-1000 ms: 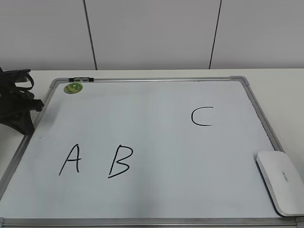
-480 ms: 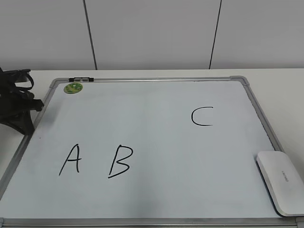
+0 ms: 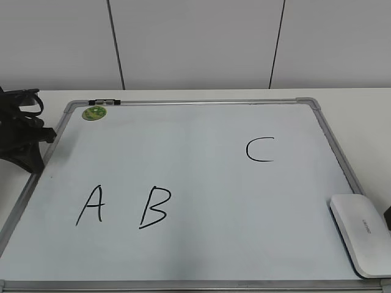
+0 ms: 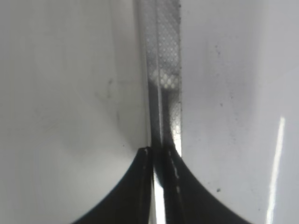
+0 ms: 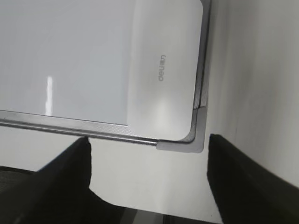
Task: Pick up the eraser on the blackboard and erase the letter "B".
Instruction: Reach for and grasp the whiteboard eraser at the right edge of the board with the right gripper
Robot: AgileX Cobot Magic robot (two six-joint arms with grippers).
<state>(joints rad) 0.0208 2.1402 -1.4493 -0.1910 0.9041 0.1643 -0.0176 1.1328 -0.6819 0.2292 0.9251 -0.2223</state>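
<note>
The blackboard [image 3: 201,131] is a white board in a silver frame, lying flat with black letters on it. The letter "B" [image 3: 154,207] is at the lower left, between "A" [image 3: 90,206] and "C" [image 3: 259,149]. The eraser [image 3: 360,235] lies flat on the board's near right corner. It also shows in the right wrist view [image 5: 163,70], lettering up. My right gripper [image 5: 149,140] is open and empty, just off that corner; in the exterior view only a dark sliver [image 3: 388,215] shows. My left gripper [image 4: 159,151] is shut and empty over the board's left frame [image 4: 164,70], far from the eraser.
A small green round sticker [image 3: 95,113] sits at the board's far left corner, with a small black piece [image 3: 104,102] on the top frame beside it. The left arm [image 3: 21,137] stands at the board's left edge. A grey corner piece [image 5: 182,145] lies between my right fingers.
A dark sliver of the right gripper has come into the exterior view at the right edge by the eraser. The left arm has barely moved.
</note>
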